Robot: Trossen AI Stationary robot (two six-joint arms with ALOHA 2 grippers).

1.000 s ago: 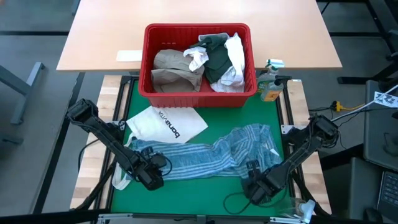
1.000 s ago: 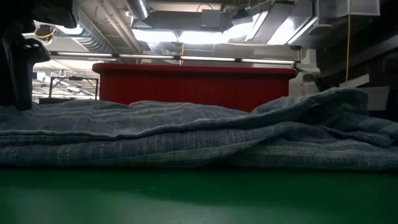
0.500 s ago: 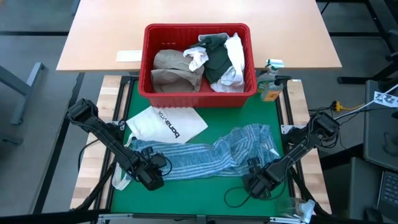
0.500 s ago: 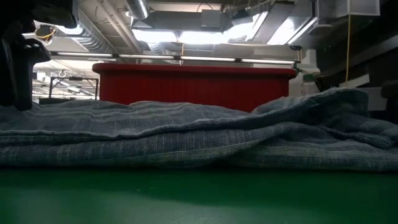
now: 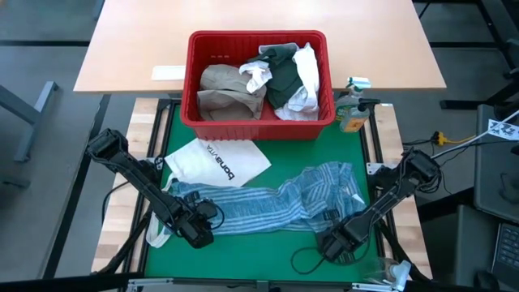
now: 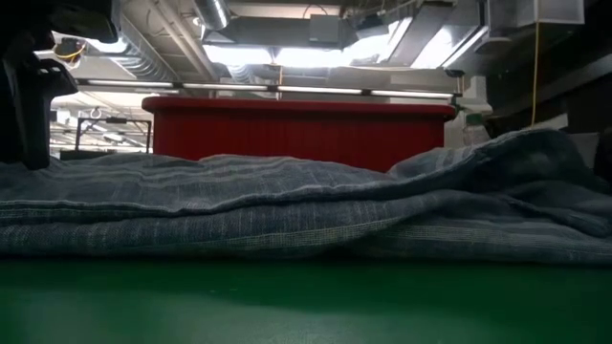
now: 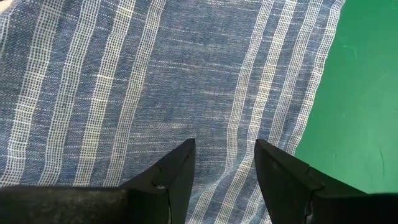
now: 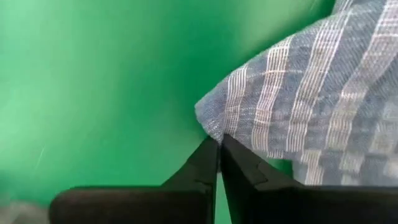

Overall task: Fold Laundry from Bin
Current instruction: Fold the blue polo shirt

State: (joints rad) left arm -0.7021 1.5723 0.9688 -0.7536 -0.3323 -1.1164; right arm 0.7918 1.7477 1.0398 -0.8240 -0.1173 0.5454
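Note:
The blue-striped cloth (image 5: 268, 207) lies spread lengthwise across the green mat (image 5: 243, 251); the low view shows it as a long low heap (image 6: 287, 205). My left gripper (image 7: 224, 152) stands open at the cloth's left end (image 5: 203, 221), fingers pointing steeply down over the stripes. Whether they touch the cloth, I cannot tell. My right gripper (image 8: 219, 142) is shut at the cloth's near right edge (image 5: 328, 225). The red bin (image 5: 192, 77) stands at the mat's far edge, holding tan, white and dark garments (image 5: 235, 89). My right gripper pinches a corner of the blue-striped cloth's edge (image 8: 213, 127) between its two fingertips. The fingers come from above, pointing down. The corner sits just over the green mat, and the cloth behind it lies slack on the mat.
A white tote bag with black lettering (image 5: 215, 161) lies on the mat between the bin and the cloth's left half. A bottle (image 5: 353, 112) stands right of the bin. A dark cable loop (image 5: 308, 259) lies near the front edge. Bare mat runs along the near side.
The right end of the blue-striped cloth has shifted: in the low view its hump stands a little higher and the folds below it have been drawn in. The cloth's left part and my left gripper have stayed where they were.

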